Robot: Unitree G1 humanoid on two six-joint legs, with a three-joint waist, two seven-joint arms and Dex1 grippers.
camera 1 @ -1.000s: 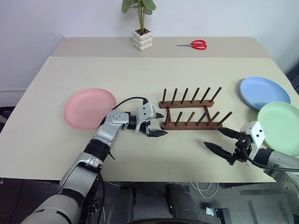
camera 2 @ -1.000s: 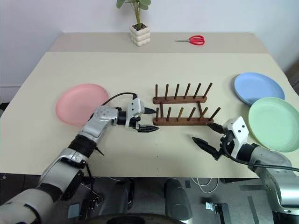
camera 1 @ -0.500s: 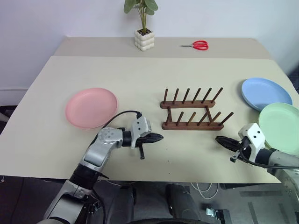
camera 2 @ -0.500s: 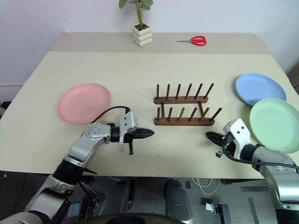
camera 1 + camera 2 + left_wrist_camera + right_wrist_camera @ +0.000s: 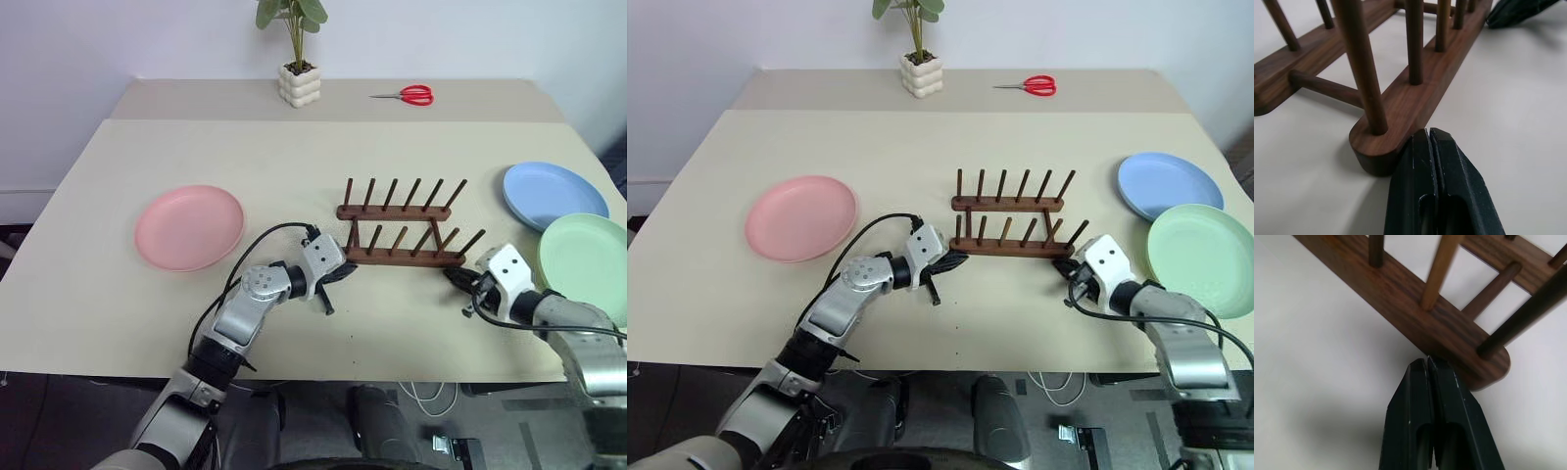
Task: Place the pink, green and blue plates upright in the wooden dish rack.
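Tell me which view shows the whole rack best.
The right eye view: the rack sits whole, both peg rows clear. The left eye view shows it alike. Each wrist view gives one end of the near rail, with closed fingers against it.

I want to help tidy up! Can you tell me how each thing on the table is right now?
wooden dish rack: upright, holding no plates.
pink plate: flat on the table.
blue plate: flat on the table.
green plate: flat, beside the blue plate.
left gripper: shut, tip at the rack's near rail end.
right gripper: shut, tip at the rail's other end.
scissors: closed, lying flat.
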